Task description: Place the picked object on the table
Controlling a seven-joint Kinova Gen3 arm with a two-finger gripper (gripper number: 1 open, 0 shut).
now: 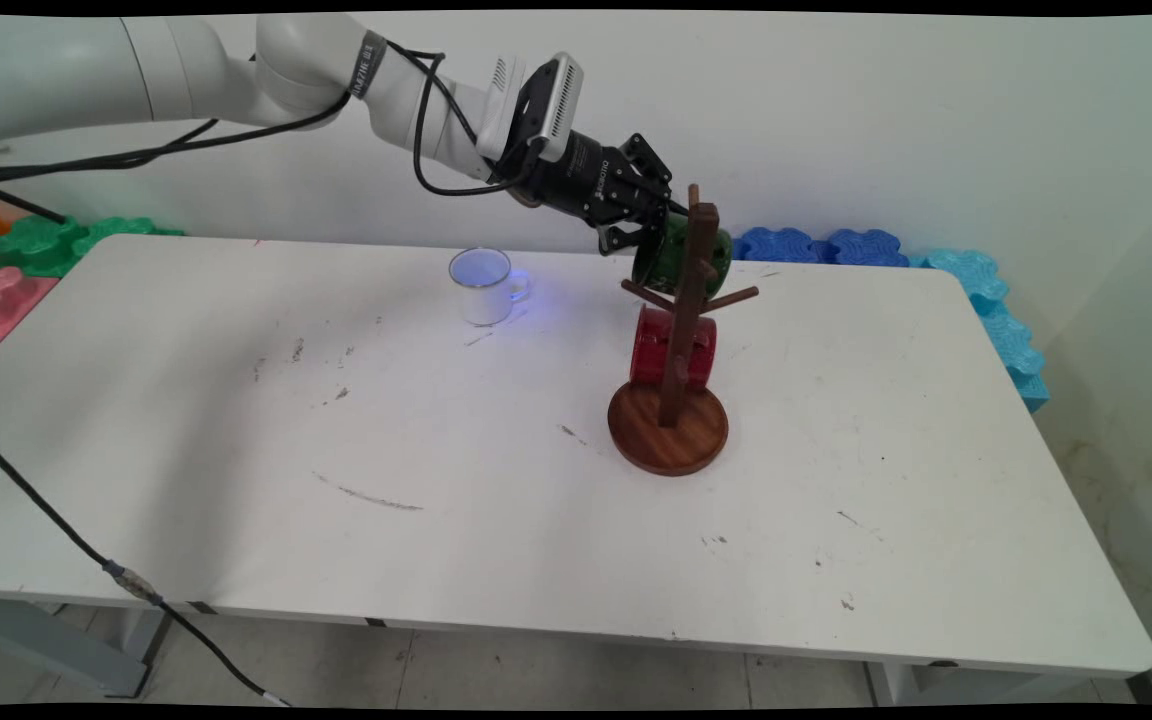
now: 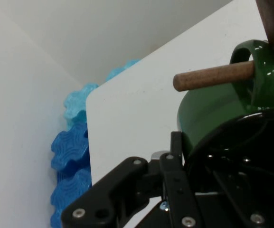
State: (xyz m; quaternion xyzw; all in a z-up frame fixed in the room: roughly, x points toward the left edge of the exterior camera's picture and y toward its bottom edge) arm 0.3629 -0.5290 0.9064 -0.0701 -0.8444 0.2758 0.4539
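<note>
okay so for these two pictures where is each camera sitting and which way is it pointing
Main view: fixed above the table's near side, looking down across it at the wall; shows the white arm and gripper at the wooden mug tree.
Hand view: on the hand, looking along the gripper toward the table's far corner; shows black linkage.
Shared: the green mug, its handle over a peg, blue foam tiles.

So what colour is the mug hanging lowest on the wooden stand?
Red, clearest in the main view.
</note>
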